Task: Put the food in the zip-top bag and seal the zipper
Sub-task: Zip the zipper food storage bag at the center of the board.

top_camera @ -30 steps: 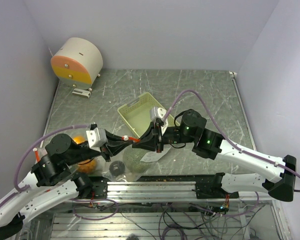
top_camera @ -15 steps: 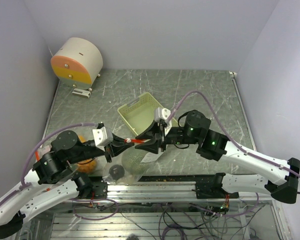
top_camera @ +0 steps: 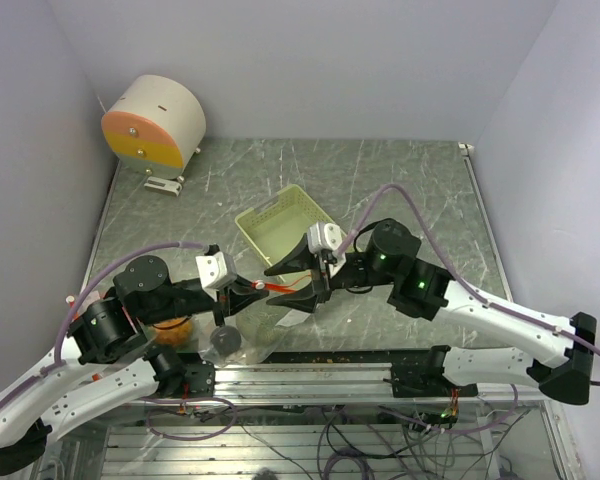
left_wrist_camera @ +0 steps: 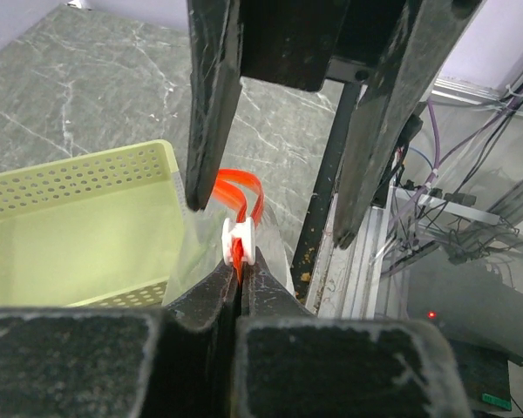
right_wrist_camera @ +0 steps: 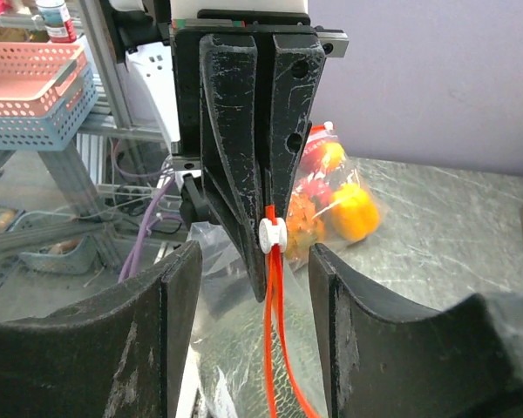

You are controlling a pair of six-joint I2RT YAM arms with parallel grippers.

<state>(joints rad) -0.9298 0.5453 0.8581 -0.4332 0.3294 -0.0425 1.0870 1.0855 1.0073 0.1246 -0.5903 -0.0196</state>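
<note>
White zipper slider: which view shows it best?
Right wrist: the white slider is sharp and unobstructed on the red track, at the tip of the shut left claw. Left wrist shows the slider too, partly tucked between that claw's fingers. Top external gives only a speck.

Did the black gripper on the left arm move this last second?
Yes. The left gripper, shut on the red zipper strip, moved down slightly.

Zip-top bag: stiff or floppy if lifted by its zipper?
Probably floppy: the zip-top bag wrinkles and sags under its red zipper. Likely bottom-heavy: a netted melon sits low inside. It may swing from the left gripper.
</note>
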